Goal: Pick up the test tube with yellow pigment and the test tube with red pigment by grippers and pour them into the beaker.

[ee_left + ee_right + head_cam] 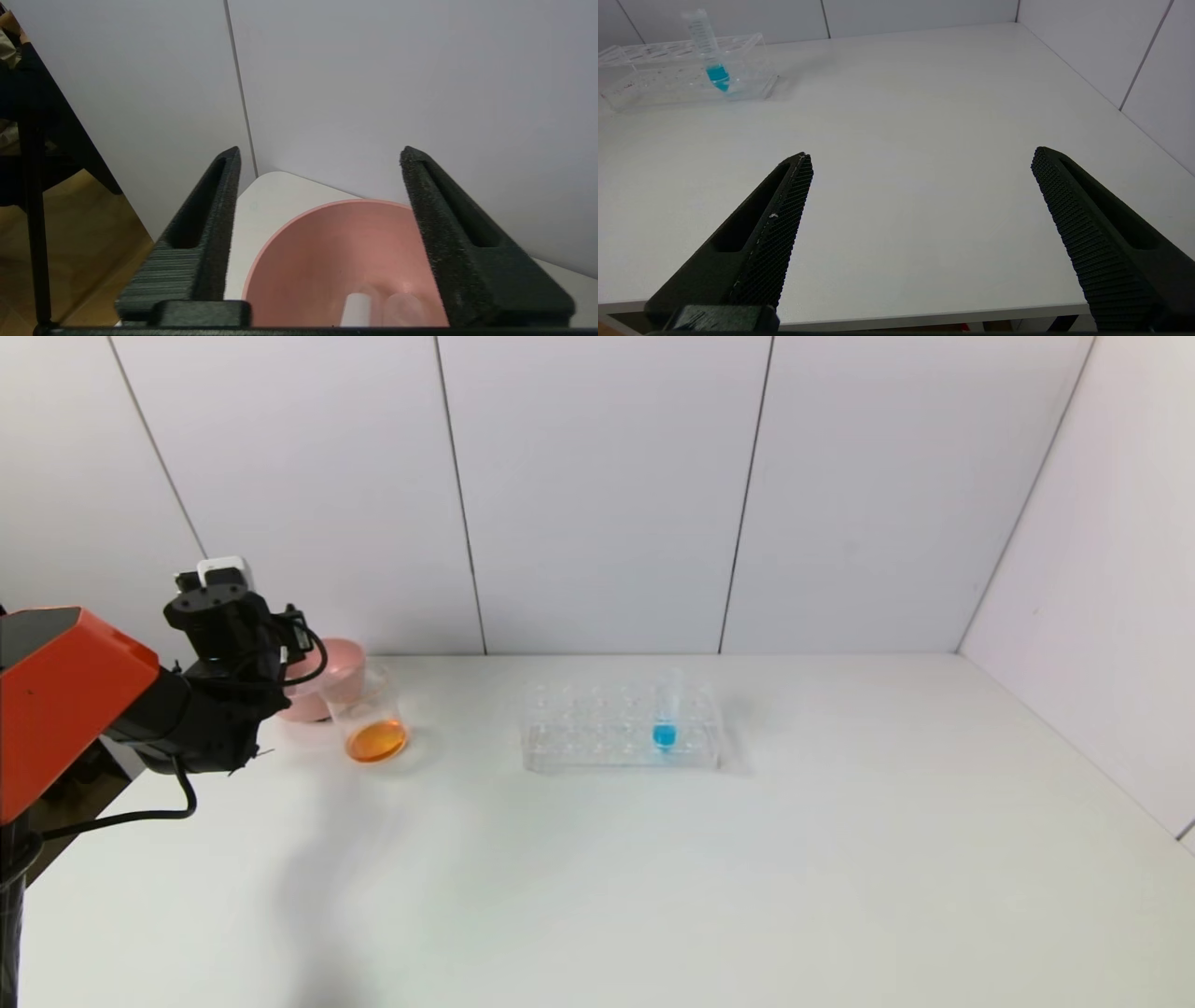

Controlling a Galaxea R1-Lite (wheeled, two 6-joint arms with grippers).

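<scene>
Pink bowl point(327, 252); beaker point(372, 719) liquid orange; tube point(666, 714) blue-tipped.

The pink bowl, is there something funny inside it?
Yes. Two clear tubes lie at the bottom of the pink bowl, not standing in the rack like the blue tube. The open left gripper hovers above them. The beaker holds orange liquid.

The bowl point(331, 674) sat near the table's point(653, 877) back left corner — the beaker point(372, 723) just before it, toward the right. The rack point(621, 728) stood mid-table by the back edge, one tube point(667, 714) upright in its right part.
</scene>
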